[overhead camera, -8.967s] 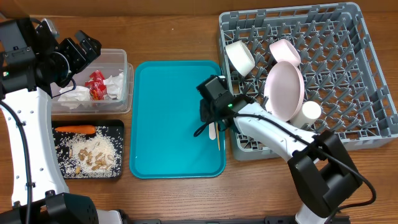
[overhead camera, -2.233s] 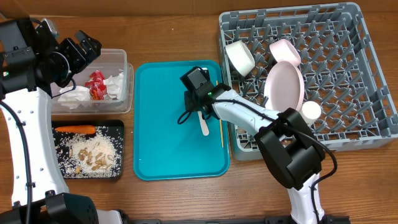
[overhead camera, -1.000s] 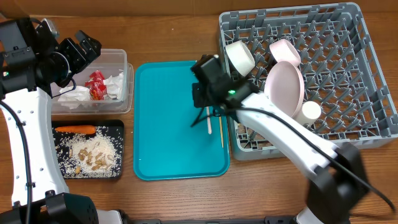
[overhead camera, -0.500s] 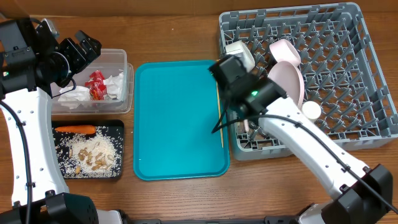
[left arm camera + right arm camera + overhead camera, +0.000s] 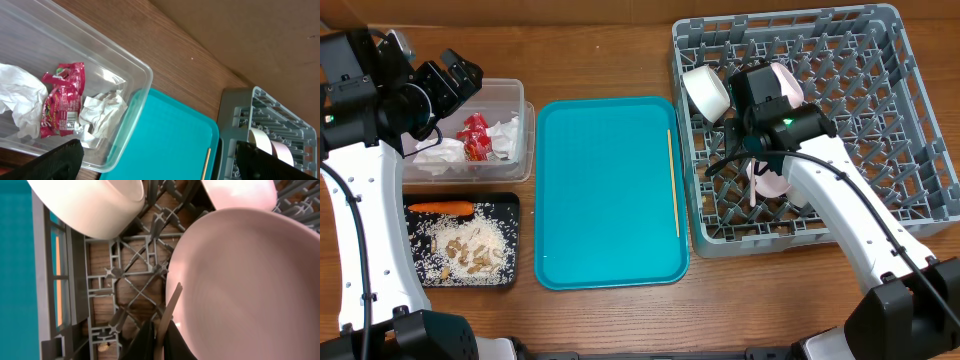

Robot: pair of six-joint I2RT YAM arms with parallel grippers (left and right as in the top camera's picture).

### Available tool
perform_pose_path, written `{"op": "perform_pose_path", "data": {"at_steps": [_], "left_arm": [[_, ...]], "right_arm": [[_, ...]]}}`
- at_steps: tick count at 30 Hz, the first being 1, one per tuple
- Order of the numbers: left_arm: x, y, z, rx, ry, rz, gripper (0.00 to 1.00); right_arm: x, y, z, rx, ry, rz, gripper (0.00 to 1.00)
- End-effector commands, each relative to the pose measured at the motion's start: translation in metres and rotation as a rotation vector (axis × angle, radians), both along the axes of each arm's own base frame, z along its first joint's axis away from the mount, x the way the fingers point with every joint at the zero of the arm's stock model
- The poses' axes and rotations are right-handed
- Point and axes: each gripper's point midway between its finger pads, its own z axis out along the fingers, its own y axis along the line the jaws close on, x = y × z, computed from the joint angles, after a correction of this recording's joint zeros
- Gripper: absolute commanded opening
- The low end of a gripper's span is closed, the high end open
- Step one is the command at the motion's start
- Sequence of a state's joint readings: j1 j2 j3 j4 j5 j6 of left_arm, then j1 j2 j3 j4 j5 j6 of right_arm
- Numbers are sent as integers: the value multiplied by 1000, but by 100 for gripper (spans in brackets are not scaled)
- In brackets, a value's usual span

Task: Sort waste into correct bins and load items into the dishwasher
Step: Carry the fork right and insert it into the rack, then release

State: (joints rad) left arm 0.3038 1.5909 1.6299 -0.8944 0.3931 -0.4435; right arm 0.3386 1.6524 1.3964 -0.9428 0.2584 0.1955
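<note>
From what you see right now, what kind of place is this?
Probably a mock dish-clearing station on a wooden table: a grey dish rack holds a white bowl, and a clear tub holds a red wrapper.

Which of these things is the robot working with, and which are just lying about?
Part of the job: red wrapper, napkins, carrot, rice scraps, clear tub, black tray, wooden stick, white fork, white bowl, pink plate, grey rack.
Just lying about: teal tray, wooden table.

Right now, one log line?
right hand: shut on fork, over rack | left hand: open, near clear tub | stick: on teal tray
</note>
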Motion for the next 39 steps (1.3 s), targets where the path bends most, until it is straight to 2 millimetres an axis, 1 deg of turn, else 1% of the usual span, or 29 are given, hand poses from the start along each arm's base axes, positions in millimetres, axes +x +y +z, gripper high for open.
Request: {"op": "perform_pose_path", "data": {"at_steps": [1,12,15,17,21,22,23,24,25,29,32,34,35,37,39], "left_arm": [[-1,-1,18,-4,-42,-1,100],[-1,-1,17,-4,-42,0,100],[-1,-1,18,-4,-43,-1,100],[-1,-1,17,-4,-42,-1,100],[-1,-1,17,-4,-42,-1,100],[-1,-1,17,-4,-42,0,100],[-1,-1,17,-4,-42,0,100],[-1,-1,17,-5,-42,-1,100],[-1,-1,17,-4,-42,0,100],[-1,-1,17,-5,-42,-1,100],[-1,-1,17,-4,-42,-1,100],[-1,-1,17,-4,-42,0,100],[-1,-1,17,-5,-42,-1,100],[-1,-1,17,-5,-42,-1,100],[-1,-1,17,-4,-42,0,100]], "right_arm": [[-2,3,-3,22,11,35,4],[-5,3,-29,23,20,36,4],[-4,3,-30,25,12,36,5],[-2,4,-29,27,6,36,12],[0,5,-28,31,-6,37,13],[1,5,-27,33,-10,37,17],[2,6,-26,34,-15,37,27],[3,6,-26,35,-17,37,34],[3,6,-26,36,-20,37,44],[6,7,-25,40,-31,37,44],[8,10,-16,56,-39,43,34],[9,15,-3,81,-46,55,30],[8,19,5,101,-52,66,29],[8,34,24,179,-70,106,29],[8,58,42,301,-91,177,30]]}}
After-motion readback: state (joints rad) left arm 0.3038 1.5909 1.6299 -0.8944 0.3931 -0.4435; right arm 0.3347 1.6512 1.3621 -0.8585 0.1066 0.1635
